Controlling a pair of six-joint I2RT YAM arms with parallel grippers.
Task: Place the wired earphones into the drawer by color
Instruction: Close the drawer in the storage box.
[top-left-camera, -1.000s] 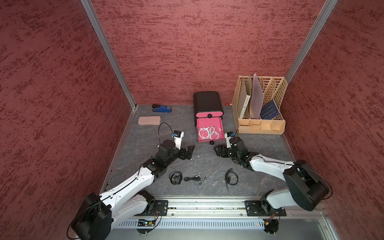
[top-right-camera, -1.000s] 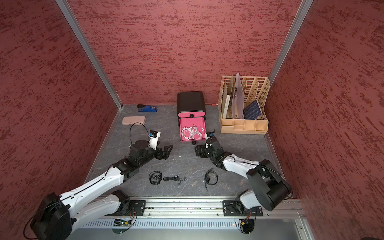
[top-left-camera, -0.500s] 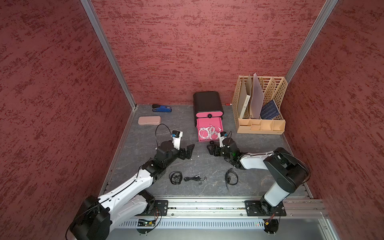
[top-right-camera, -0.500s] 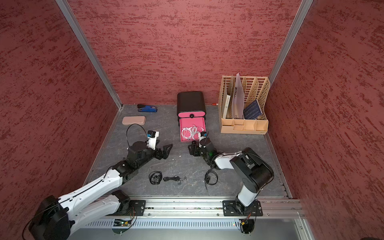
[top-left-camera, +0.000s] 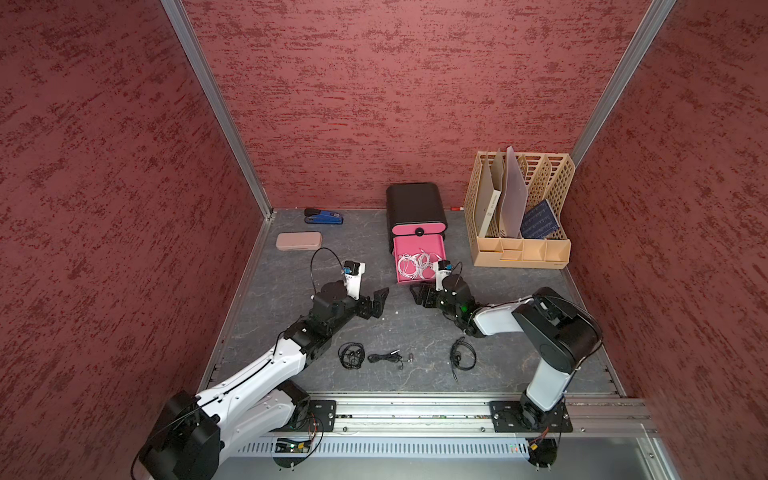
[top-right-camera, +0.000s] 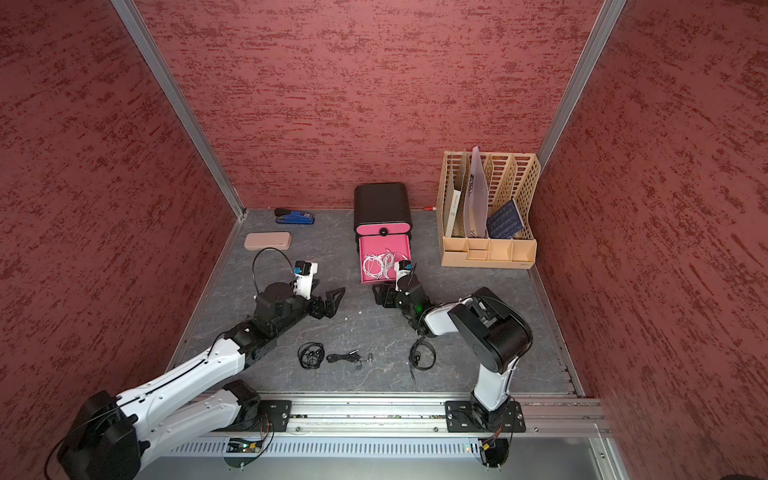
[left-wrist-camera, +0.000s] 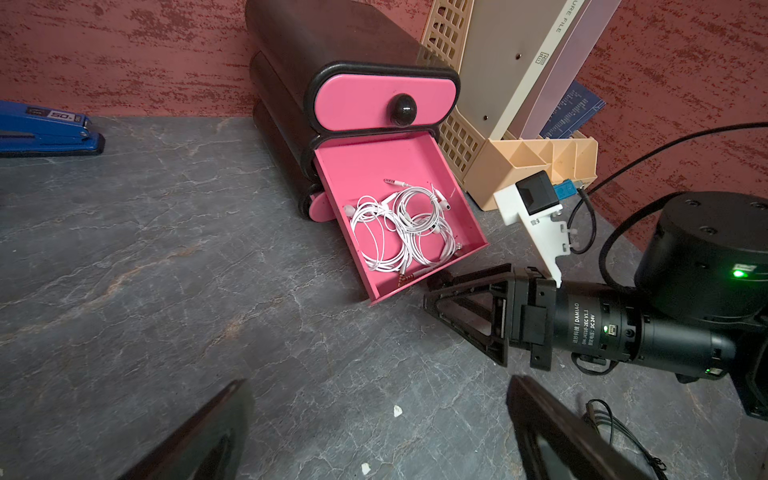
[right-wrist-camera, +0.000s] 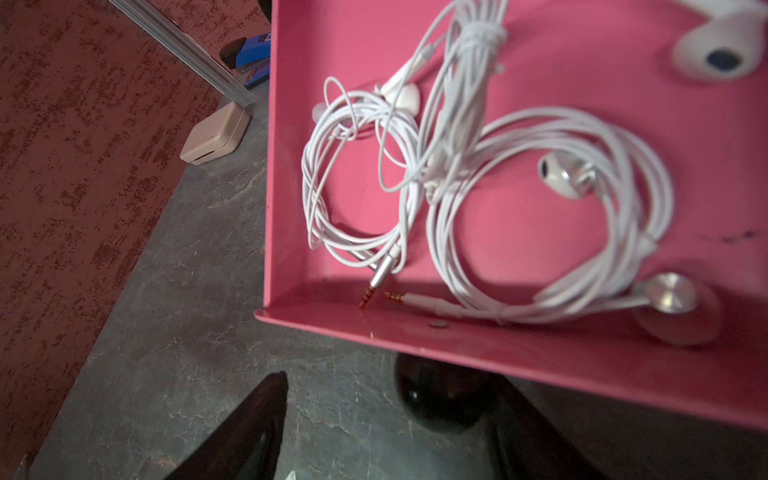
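Observation:
A pink drawer (top-left-camera: 395, 257) stands pulled out of the black cabinet (top-left-camera: 413, 201), with white wired earphones (top-left-camera: 413, 266) coiled inside, also seen close up as white wired earphones (right-wrist-camera: 540, 199). Three black wired earphones lie near the front: one bundle (top-left-camera: 351, 355), a stretched one (top-left-camera: 388, 357) and a third (top-left-camera: 462, 358). My right gripper (top-left-camera: 415, 295) is open at the drawer's front. The drawer's black knob (right-wrist-camera: 436, 399) sits between the jaws, close to one finger. My left gripper (top-left-camera: 380, 303) hovers open and empty over bare table left of the drawer.
A beige file organizer (top-left-camera: 521, 216) with folders stands right of the cabinet. A blue stapler (top-left-camera: 324, 216) and a beige case (top-left-camera: 298, 241) lie at the back left. Red walls enclose three sides, and a metal rail (top-left-camera: 415, 409) runs along the front.
My right gripper has slid left along the drawer's front to the knob while its elbow folded upward. The left arm has barely shifted.

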